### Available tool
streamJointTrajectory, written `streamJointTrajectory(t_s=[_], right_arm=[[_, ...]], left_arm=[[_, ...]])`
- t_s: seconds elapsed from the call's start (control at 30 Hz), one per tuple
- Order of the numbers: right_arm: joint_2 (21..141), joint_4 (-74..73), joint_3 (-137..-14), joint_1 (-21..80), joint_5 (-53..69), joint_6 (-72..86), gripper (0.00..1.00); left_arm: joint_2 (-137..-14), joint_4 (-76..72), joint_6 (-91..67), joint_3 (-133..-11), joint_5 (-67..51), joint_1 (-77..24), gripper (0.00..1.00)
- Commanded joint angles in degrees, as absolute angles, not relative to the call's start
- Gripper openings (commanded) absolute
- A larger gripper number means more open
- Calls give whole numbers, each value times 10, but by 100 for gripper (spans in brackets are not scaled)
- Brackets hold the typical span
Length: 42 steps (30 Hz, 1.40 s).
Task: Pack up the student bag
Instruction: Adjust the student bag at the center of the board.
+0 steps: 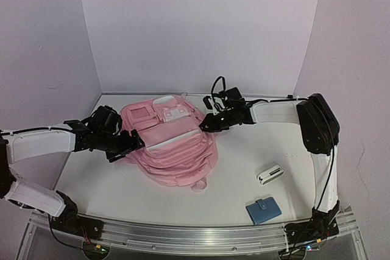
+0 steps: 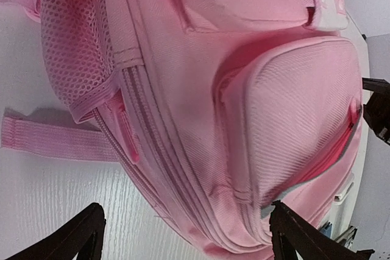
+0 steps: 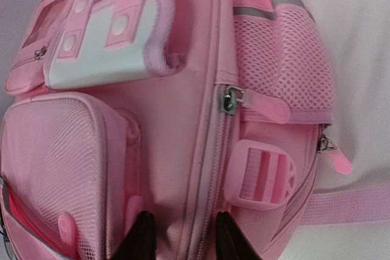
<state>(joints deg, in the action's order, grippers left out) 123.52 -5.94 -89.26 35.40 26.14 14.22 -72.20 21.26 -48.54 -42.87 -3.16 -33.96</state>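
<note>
Blue wallet (image 1: 263, 210) and small white case (image 1: 269, 174), front right, unpacked; student bag (image 1: 169, 144) lying centrally between left gripper (image 2: 186, 206), spread wide, and right gripper (image 3: 184, 214), nearly closed, hold indeterminate; likely hazard: thin fabric pinch slipping, bag dragging sideways.

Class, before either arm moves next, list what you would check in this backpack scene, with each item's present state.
1. Student bag lies flat, front up: ok.
2. Left gripper open beside the bag: ok.
3. Right gripper gripping the zip seam: cannot tell.
4. Main zip open for packing: not ok, looks closed.
5. Blue wallet and white item lie clear of both arms: ok.
</note>
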Motion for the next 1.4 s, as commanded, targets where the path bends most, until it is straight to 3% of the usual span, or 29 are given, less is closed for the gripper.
streamJointTrajectory(t_s=[0.0, 0.17, 0.37, 0.43, 0.57, 0.77, 1.1, 1.37], right_arm=[[1203, -56, -846, 376, 261, 157, 0], [1136, -41, -754, 410, 226, 192, 0], [1042, -19, -641, 466, 194, 255, 0], [1003, -19, -610, 469, 173, 270, 8], [926, -20, -564, 470, 153, 259, 35], [868, -11, -557, 472, 248, 181, 62], [967, -12, -642, 474, 283, 95, 76], [1056, -12, -703, 473, 265, 62, 78]], left_arm=[[-757, 80, -504, -400, -93, -317, 88], [-803, -20, -470, -415, -112, -289, 76], [-875, -44, -409, -486, -150, -231, 73], [-890, -23, -386, -512, -150, -219, 74], [-894, 27, -349, -534, -140, -211, 83], [-847, 65, -332, -501, -136, -211, 90], [-815, 77, -333, -437, -222, -212, 91], [-823, 77, -332, -433, -226, -212, 89]])
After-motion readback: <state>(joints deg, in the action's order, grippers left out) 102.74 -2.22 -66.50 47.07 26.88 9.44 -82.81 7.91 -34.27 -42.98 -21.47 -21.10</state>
